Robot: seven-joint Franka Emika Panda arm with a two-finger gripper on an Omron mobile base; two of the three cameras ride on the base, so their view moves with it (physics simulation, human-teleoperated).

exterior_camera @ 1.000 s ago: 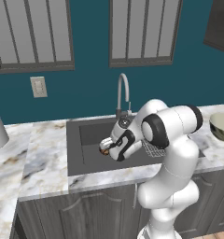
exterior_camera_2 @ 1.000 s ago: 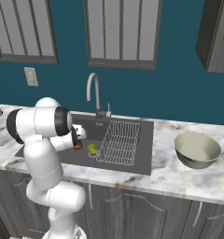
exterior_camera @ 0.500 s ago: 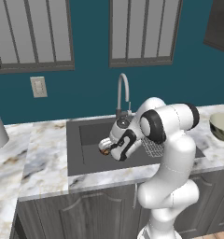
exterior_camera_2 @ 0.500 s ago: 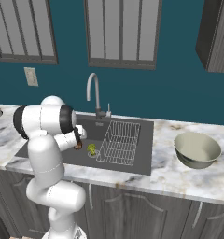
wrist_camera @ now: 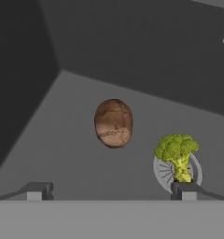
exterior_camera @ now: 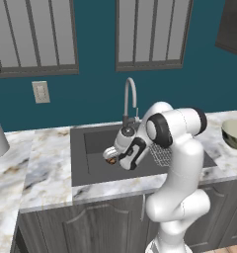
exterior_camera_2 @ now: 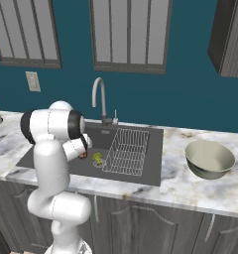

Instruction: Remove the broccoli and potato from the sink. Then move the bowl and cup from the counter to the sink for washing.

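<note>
A marble worktop (exterior_camera_2: 190, 186) frames the dark sink (exterior_camera: 91, 168), with a wire rack (exterior_camera_2: 127, 151) inside and a bowl (exterior_camera_2: 209, 158) standing on the worktop to its right. Over the basin floor hangs the gripper (wrist_camera: 111, 190), spread fully wide and empty, above the potato (wrist_camera: 114, 123) and the broccoli (wrist_camera: 177, 154) on the drain.

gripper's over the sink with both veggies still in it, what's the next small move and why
Probably ease the open gripper down over the potato, then close. In the hand view the potato lies on the sink floor between the fingertips' line, apart from the broccoli, which stands over the drain by one fingertip. Nothing is held yet.
</note>
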